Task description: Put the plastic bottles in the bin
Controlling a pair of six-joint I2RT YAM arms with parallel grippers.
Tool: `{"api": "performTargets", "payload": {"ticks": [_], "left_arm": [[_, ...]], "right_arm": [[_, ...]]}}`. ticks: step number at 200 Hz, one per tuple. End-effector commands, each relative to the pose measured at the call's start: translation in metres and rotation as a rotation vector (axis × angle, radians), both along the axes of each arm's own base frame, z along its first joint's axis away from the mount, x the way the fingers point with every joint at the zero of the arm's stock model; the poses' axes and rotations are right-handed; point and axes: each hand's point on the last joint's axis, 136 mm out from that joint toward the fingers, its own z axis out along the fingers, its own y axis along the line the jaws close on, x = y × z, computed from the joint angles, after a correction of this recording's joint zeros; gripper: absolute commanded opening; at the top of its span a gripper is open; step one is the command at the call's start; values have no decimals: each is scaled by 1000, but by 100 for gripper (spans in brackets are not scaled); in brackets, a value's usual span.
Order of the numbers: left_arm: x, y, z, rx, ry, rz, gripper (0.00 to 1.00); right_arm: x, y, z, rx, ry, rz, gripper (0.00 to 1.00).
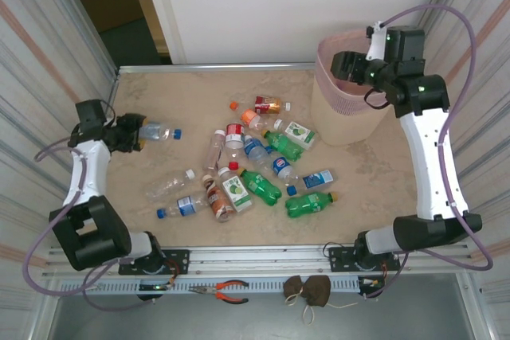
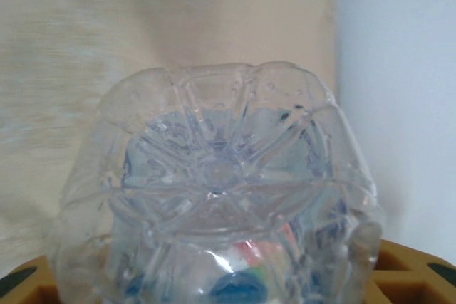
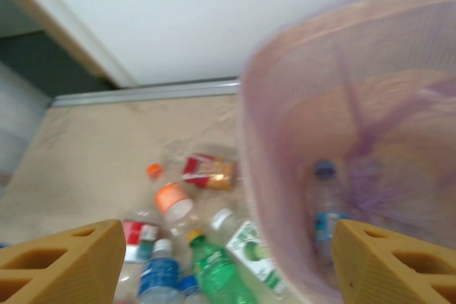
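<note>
Closest to me, base-on, the clear bottle (image 2: pixel 217 190) sits clamped in my left fingers (image 2: pixel 412 270) at the left of the counter (image 1: pixel 171 89), ready to carry I reckon, while my right fingers (image 3: pixel 64 261) hang spread above the bin (image 3: pixel 285 126), 1 bottle (image 3: pixel 328 211) inside, the other bottles (image 1: pixel 255 169) heaped mid-counter.

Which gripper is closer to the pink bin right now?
Right. The right gripper sits at the rim of the bin, fingers open; the left gripper is far across the table, holding a clear bottle.
</note>
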Motion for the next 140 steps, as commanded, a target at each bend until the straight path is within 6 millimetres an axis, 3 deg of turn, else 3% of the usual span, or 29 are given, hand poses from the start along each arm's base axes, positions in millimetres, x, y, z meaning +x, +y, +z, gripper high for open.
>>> {"api": "performTargets", "payload": {"ticks": [1, 33, 66, 106, 140], "left_arm": [[21, -35, 74, 139, -340, -216, 51], [14, -96, 133, 253, -637, -470, 51], [-21, -160, 191, 268, -998, -754, 52], [-78, -216, 231, 353, -1296, -1023, 48], [-129, -248, 252, 380, -1506, -1205, 46]], "right_arm": [[-14, 40, 19, 101, -74, 177, 75], [-33, 83, 16, 161, -107, 374, 75], [-67, 128, 17, 201, -164, 625, 76], [-116, 165, 29, 218, -337, 855, 77], [-154, 186, 40, 217, -423, 1027, 79]]}}
